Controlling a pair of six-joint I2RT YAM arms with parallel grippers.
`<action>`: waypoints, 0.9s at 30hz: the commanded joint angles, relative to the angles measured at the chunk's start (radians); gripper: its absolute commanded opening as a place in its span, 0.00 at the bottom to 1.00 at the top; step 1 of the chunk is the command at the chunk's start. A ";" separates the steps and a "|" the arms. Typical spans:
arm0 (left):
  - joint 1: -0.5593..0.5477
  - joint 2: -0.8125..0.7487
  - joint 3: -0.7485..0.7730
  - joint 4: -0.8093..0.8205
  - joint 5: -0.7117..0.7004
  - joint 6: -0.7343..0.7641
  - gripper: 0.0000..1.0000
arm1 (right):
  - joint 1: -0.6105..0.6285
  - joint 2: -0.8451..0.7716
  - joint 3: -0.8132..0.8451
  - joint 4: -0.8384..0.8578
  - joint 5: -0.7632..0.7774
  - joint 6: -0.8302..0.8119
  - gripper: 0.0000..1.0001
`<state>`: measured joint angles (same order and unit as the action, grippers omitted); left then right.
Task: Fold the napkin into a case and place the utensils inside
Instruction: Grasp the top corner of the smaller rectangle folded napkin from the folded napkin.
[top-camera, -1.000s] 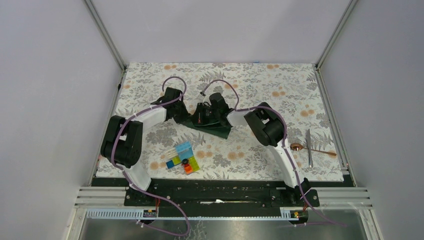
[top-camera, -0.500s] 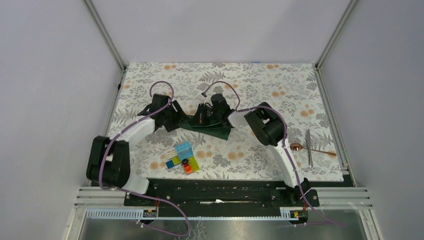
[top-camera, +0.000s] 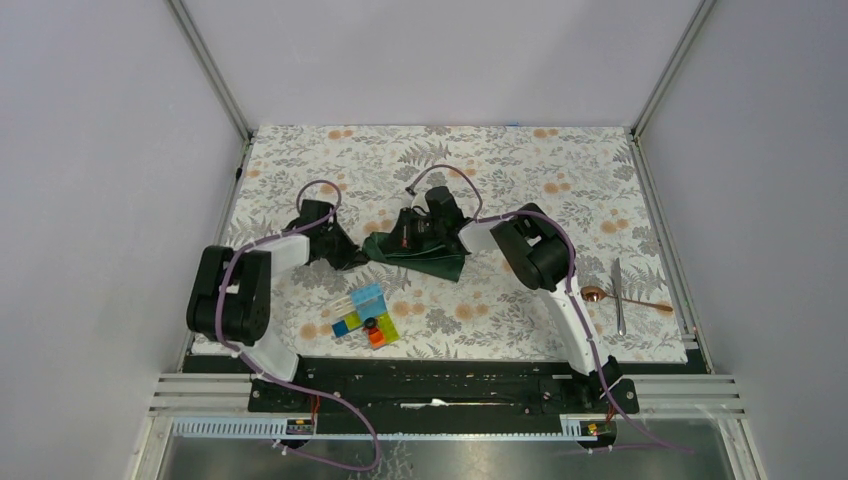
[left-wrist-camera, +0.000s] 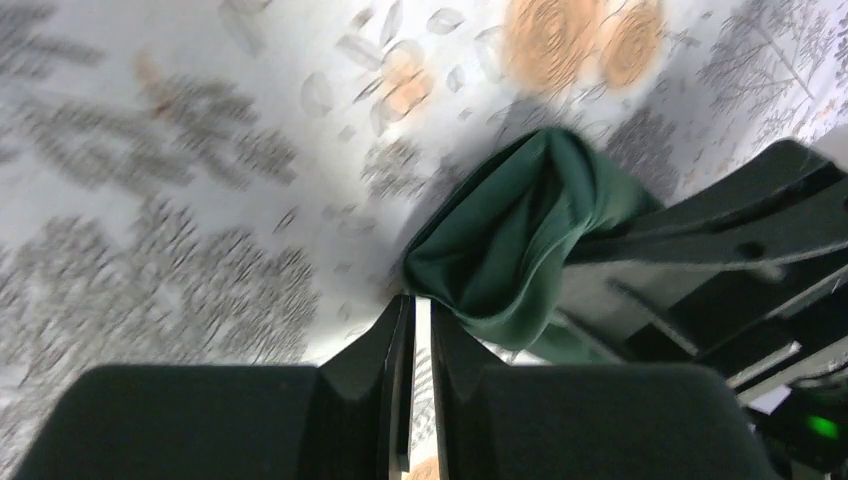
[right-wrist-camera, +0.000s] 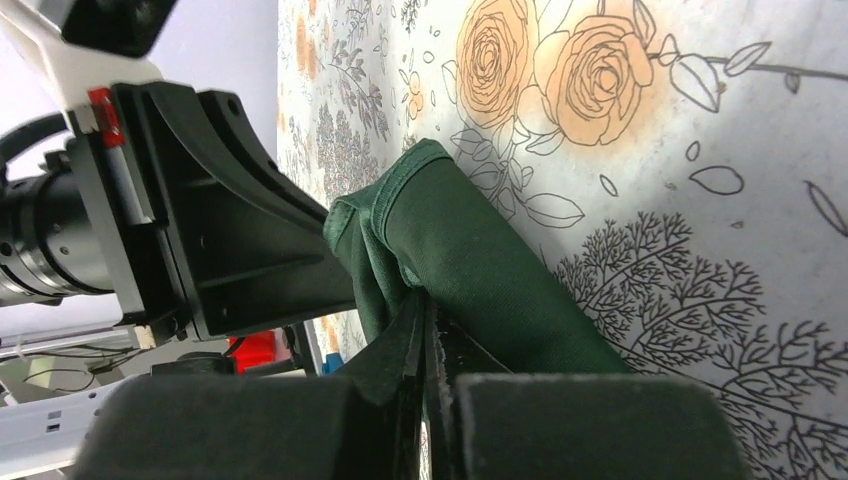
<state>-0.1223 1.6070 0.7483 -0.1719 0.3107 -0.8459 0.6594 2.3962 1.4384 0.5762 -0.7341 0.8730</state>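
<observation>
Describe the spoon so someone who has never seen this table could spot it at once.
On the floral-patterned table covering, look along the right edge, beyond the right arm. There the small copper-coloured spoon lies sideways, round bowl to the left, crossed by a thin silver metal utensil. Its copper colour and round bowl set it apart from that straight silver neighbour.

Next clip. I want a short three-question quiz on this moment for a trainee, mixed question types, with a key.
1. True or false: the spoon and the silver utensil both lie outside the napkin.
2. Which thing lies closest to the napkin? A) spoon B) coloured blocks C) silver utensil
3. Fill in: the right gripper is shut on the ____.
Key: 1 true; 2 B; 3 napkin.
</observation>
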 joint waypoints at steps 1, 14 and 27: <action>-0.053 0.103 0.118 0.032 -0.010 0.018 0.15 | -0.003 0.003 0.013 0.003 -0.021 0.024 0.00; -0.094 0.163 0.168 -0.039 -0.093 0.050 0.12 | 0.023 -0.050 -0.082 0.139 0.131 0.110 0.00; -0.135 0.173 0.207 -0.079 -0.136 0.093 0.20 | 0.027 0.054 0.056 0.200 0.129 0.274 0.01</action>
<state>-0.2226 1.7538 0.9470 -0.2047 0.2119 -0.7860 0.6647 2.4153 1.4128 0.7536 -0.6117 1.1130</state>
